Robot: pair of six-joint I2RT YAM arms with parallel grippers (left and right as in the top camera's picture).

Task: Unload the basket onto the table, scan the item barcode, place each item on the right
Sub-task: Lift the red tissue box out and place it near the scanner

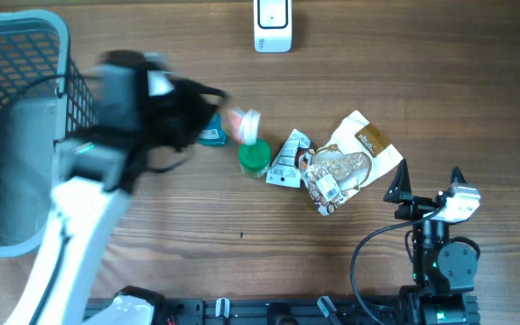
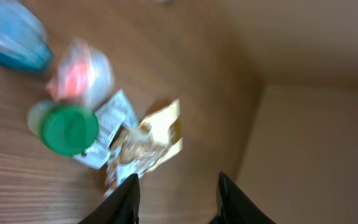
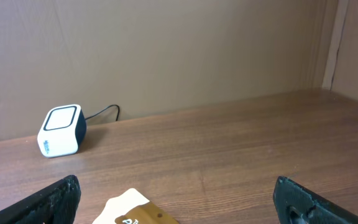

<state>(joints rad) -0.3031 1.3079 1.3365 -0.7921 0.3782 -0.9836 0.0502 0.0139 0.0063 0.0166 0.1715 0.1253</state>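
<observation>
**Wood table point(image 1: 269, 239), nothing grasped**

Right gripper point(image 1: 429, 181) sits near the front edge, jaws spread wide and empty. Mid-table lie a crinkled snack packet point(image 1: 339, 171) and a green-capped bottle point(image 1: 254, 157) (a small sachet point(image 1: 287, 162) just beside it). Left gripper point(image 2: 178, 200) hovers above them, blurred, jaws parted, holding nothing. White scanner point(image 1: 272, 25) stands at the far edge.

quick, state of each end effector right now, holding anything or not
left end effector: partly open, nothing between the fingers.
right end effector: wide open, holding nothing.
</observation>
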